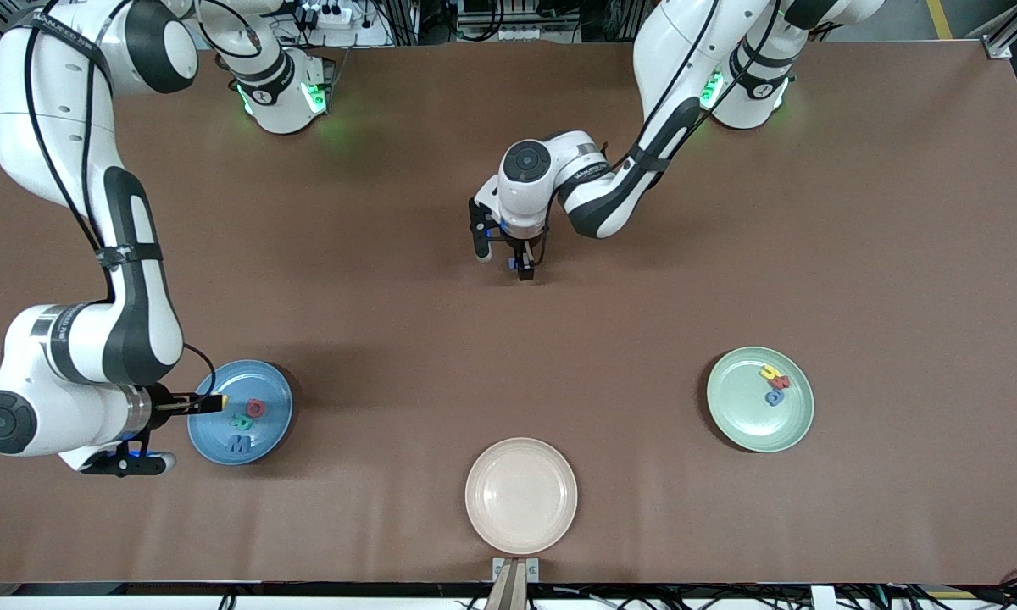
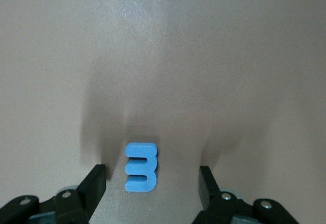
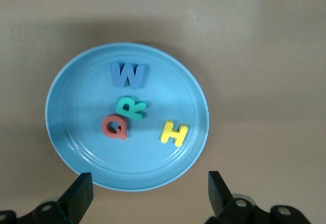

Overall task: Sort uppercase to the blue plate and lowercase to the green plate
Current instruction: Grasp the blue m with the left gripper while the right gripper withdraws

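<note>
The left arm's jaws (image 2: 152, 180) are spread wide and empty, low over the bare brown desk (image 1: 856, 212) midway between the two arm bases. A small blue lowercase m (image 2: 141, 167) lies flat on the desk between the two tips, closer to one tip than the other and touching neither. The right arm's jaws (image 3: 150, 188) are also wide and empty, hanging high beside the blue plate (image 3: 66, 147). Out past those tips the plate holds four capitals lying close together but apart: a yellow H (image 3: 173, 133), a teal R (image 3: 131, 107), a red Q (image 3: 114, 128) and a blue M (image 3: 128, 75). The green plate (image 1: 733, 419) sits well away toward the left arm's end of the desk, with a yellow piece (image 1: 769, 371), a red letter (image 1: 781, 381) and a blue letter (image 1: 775, 396) bunched on it. An empty beige plate (image 1: 521, 496) lies between the two, at the desk's camera edge. Judging from this, the m looks like the last letter to sort. Because it sits off-centre, one tip would likely touch it first on closing and could push or spin it, giving a weak pinch that drops it on the long carry. Light foam may also tip on edge.
</note>
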